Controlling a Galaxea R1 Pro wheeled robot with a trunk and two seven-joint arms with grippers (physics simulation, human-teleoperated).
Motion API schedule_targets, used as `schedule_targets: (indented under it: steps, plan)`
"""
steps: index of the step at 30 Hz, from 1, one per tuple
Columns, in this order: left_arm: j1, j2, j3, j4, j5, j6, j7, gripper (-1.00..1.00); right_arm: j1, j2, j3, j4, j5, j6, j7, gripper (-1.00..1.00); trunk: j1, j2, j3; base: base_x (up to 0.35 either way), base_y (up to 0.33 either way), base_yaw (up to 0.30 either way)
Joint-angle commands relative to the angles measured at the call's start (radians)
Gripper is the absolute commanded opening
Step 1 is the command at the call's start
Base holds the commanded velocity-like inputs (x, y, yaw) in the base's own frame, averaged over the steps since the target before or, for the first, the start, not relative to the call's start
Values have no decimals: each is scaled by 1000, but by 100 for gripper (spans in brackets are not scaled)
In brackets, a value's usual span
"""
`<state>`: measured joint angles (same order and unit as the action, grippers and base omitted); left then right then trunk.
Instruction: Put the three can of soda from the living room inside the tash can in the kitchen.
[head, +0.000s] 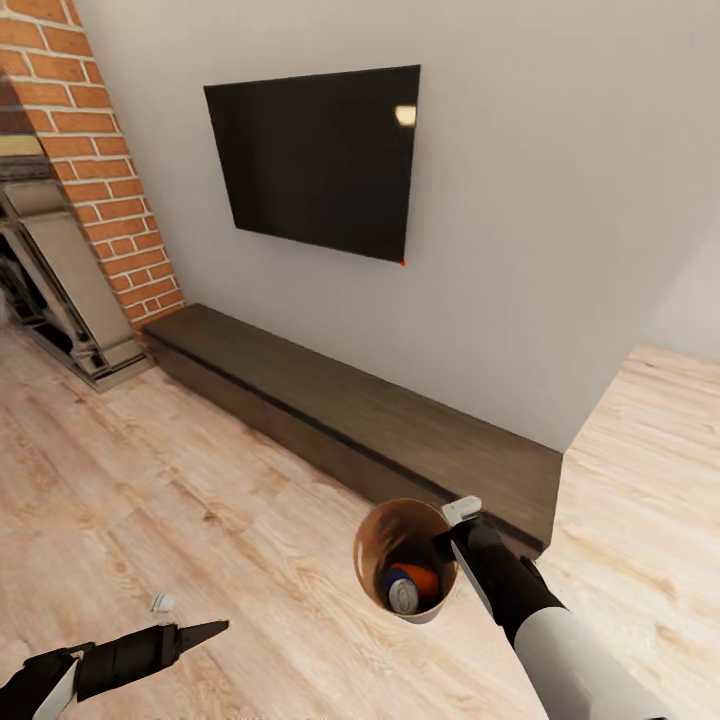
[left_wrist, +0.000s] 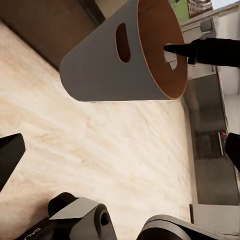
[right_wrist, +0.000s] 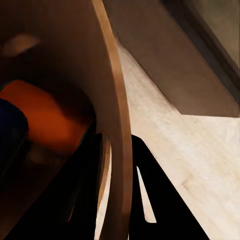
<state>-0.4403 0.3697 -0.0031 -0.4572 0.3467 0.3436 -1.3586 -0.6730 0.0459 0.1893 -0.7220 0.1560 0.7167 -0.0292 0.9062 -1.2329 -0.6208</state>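
The tash can (head: 384, 540), a round bin, grey outside and copper-brown inside, hangs tilted above the light wood floor with my right gripper (head: 451, 534) shut on its rim. Inside lie a dark blue can of soda (head: 403, 592) with a silvery top and a bright orange one (head: 426, 577); anything deeper is hidden. The right wrist view shows the bin wall (right_wrist: 113, 95) pinched between my two fingers (right_wrist: 150, 180), with the orange can (right_wrist: 45, 120) and the blue can (right_wrist: 9, 131) inside. My left gripper (head: 205, 631) hangs low beside the bin (left_wrist: 105, 65), open and holding nothing.
I am in the living room. A long low dark-wood cabinet (head: 350, 405) runs along the wall under a black television (head: 315, 155). The red-brick fireplace (head: 100, 170) stands at the far left. Grey steel appliances (left_wrist: 212, 150) appear in the left wrist view beyond the bin.
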Motion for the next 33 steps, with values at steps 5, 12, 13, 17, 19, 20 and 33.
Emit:
schedule_targets:
  steps: [5,12,13,17,19,20,33]
  plan:
    - [0,0,0,0,0,0,0,100,0,0,-1,0,-5,0,5,-100,0,0,0,15,276,290]
    - [0,0,0,0,0,0,0,100,0,0,-1,0,-5,0,5,-100,0,0,0,175,186,290]
    - [0,0,0,0,-1,0,0,100,0,0,-1,0,-5,0,4,-100,0,0,0,240,167,290]
    - [0,0,0,0,-1,0,-1,100,0,0,-1,1,-5,-1,4,-100,0,0,0,257,181,290]
    - [0,0,0,0,-1,0,-2,100,0,0,-1,1,-5,-1,4,-100,0,0,0,269,190,290]
    - [0,0,-1,0,-1,0,-2,100,0,0,-1,1,-5,0,5,-100,0,0,0,272,195,290]
    - [0,0,-1,0,-1,1,-2,100,0,0,-1,1,-5,-1,4,-100,0,0,0,237,235,290]
